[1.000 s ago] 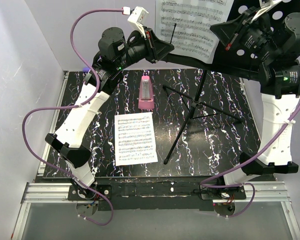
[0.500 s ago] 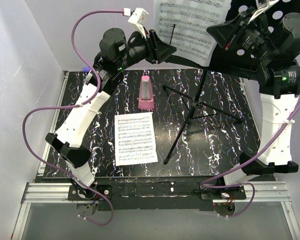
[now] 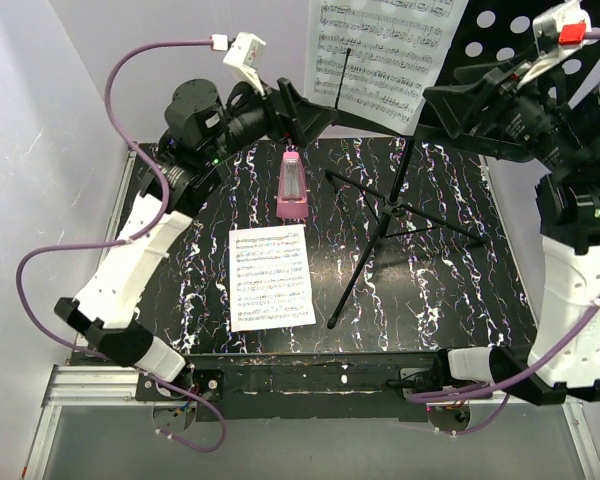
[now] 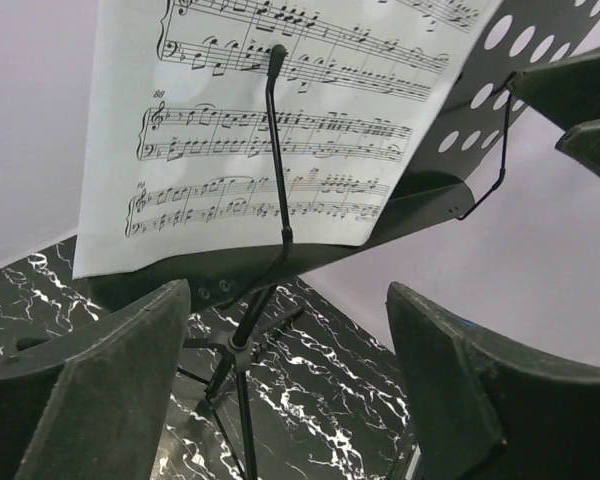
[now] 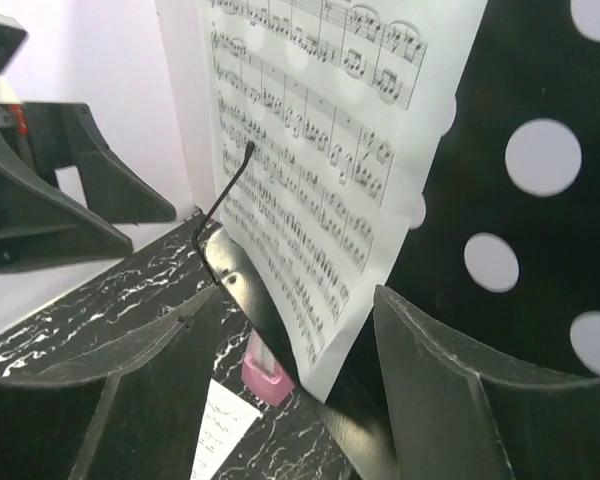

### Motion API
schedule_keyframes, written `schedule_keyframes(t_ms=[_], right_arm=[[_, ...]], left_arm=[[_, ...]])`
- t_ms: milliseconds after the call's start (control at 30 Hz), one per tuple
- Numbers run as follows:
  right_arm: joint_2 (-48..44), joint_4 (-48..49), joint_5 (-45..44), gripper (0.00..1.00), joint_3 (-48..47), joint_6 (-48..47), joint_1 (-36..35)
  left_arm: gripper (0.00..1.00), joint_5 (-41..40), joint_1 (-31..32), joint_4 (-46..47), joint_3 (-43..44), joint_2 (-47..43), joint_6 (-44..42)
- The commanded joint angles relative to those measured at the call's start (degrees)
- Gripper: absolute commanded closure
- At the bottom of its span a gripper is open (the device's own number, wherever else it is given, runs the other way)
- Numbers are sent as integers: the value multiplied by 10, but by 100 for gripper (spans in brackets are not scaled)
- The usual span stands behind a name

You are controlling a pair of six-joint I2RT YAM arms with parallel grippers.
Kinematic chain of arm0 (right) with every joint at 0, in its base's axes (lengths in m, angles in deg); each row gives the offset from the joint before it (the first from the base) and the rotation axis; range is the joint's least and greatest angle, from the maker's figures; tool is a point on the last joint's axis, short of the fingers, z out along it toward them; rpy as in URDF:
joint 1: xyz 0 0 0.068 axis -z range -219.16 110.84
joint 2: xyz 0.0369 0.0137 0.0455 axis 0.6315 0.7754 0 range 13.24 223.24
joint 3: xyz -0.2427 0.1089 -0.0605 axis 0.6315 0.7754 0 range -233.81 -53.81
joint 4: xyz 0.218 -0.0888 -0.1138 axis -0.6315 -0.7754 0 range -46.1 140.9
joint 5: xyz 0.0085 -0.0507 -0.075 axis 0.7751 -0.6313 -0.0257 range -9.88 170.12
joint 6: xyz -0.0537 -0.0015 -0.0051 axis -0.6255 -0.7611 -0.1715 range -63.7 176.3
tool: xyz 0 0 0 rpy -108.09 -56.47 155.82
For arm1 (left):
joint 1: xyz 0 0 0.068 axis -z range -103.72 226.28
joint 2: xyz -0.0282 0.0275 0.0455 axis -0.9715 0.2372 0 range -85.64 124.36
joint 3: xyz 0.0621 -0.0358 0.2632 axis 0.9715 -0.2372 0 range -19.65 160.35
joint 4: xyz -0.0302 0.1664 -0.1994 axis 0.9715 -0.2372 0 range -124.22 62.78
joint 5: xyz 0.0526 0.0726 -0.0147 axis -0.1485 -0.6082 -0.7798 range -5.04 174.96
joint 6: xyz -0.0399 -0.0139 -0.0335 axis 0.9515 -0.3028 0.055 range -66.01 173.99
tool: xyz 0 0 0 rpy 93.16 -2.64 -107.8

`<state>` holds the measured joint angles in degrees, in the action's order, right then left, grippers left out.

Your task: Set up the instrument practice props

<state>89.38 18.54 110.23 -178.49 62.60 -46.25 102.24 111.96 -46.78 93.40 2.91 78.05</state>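
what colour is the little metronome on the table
Pink. The metronome shows best in the top external view, standing behind the flat sheet-music page.

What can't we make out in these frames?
- Sheet on the stand: its top is cut off by the frame edge in all three views.
- Stand desk: in the top view, the right part is hidden behind the right arm and the upper rim is out of frame.
- Metronome: in the right wrist view, only the base shows below that sheet.
- Sheet on the table: in the top view, the notes are too small to read.

Music stand's desk (image 3: 500, 42) and upper page (image 3: 380, 50) are cropped at top.
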Motion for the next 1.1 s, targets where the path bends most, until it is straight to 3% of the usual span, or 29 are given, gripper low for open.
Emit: schedule_keyframes(t_ms=[0, 67, 267, 500, 733, 1067], right_arm=[[-47, -12, -34, 30, 29, -46, 2], [-66, -38, -27, 28, 43, -61, 3], [-139, -125, 31, 23, 109, -153, 7], [-200, -192, 92, 21, 212, -225, 21], [-226, -197, 166, 21, 269, -224, 46], [-257, -186, 225, 20, 347, -222, 64]], left_arm=[[11, -33, -4, 14, -53, -78, -17], [2, -42, -4, 14, -95, -113, -27], [2, -64, -23, 26, -287, -236, -39], [2, -52, -53, -4, -451, -334, -38], [2, -55, -63, -18, -555, -390, -34], [2, -54, -72, -16, -617, -409, -23]])
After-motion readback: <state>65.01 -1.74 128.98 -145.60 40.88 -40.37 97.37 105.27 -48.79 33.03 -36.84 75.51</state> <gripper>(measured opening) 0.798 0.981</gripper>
